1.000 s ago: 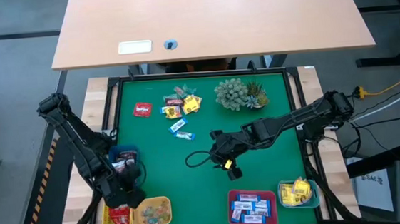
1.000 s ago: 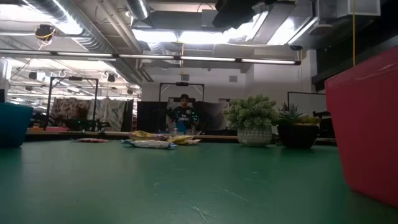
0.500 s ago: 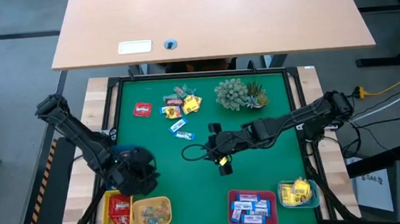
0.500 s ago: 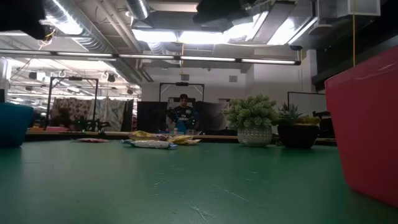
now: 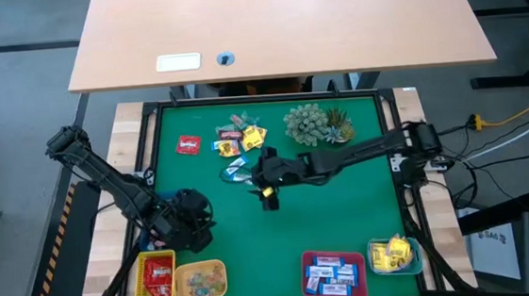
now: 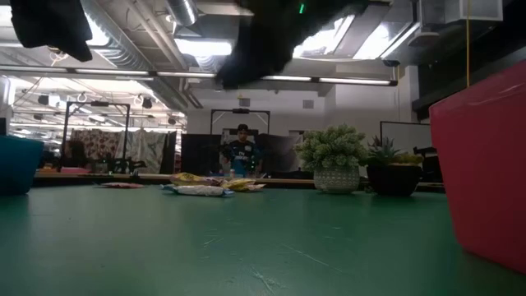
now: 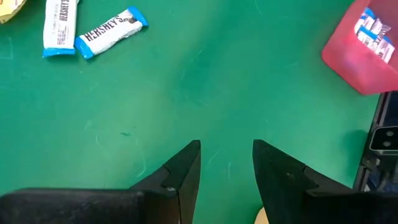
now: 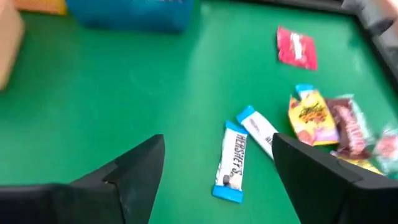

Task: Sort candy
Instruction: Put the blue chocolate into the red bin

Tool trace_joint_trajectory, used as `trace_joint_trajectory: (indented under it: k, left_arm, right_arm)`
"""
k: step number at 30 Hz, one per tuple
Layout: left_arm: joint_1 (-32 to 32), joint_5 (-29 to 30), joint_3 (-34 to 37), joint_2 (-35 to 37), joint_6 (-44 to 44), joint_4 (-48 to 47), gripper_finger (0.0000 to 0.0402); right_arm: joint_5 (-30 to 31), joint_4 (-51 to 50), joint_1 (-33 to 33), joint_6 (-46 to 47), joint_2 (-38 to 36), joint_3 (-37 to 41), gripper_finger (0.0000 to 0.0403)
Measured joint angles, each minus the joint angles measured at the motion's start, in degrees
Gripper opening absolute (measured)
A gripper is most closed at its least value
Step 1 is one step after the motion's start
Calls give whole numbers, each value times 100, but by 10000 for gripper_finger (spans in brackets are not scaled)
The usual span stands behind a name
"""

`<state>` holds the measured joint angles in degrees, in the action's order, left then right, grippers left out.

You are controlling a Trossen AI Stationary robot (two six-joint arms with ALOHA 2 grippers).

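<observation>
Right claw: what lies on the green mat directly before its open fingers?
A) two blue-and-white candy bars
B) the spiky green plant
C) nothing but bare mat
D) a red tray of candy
A: in the right wrist view the right claw stands open, and two blue-and-white candy bars lie side by side on the mat just beyond it.

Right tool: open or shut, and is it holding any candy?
Open and empty. In the right wrist view the right tool shows wide-apart fingers with two blue-and-white bars on the mat seen between them.

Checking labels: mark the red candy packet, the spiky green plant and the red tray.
red candy packet [image 5: 189,145], high view, middle of wrapper.
spiky green plant [image 5: 309,124], high view, its pale foliage.
red tray [image 5: 143,280], high view, left rim.
</observation>
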<state>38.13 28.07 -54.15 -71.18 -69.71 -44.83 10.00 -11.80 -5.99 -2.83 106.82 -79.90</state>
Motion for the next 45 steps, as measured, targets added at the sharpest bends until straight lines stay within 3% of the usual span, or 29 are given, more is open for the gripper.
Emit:
trace_joint_trajectory:
  k: [6, 15, 35, 45]
  left_arm:
    - [17, -8, 0, 0, -2, 44, 133]
    - [17, -6, 0, 0, -7, 76, 133]
    - [17, -6, 2, 0, -11, 80, 133]
    - [17, -6, 2, 2, -13, 80, 133]
  right_arm:
    - [-504, 417, 396, 4, 621, 0, 298]
    - [-574, 865, 647, 2, 1304, 4, 298]
    - [-651, 897, 654, 13, 1868, -15, 298]
    - [-819, 876, 650, 9, 1881, -15, 226]
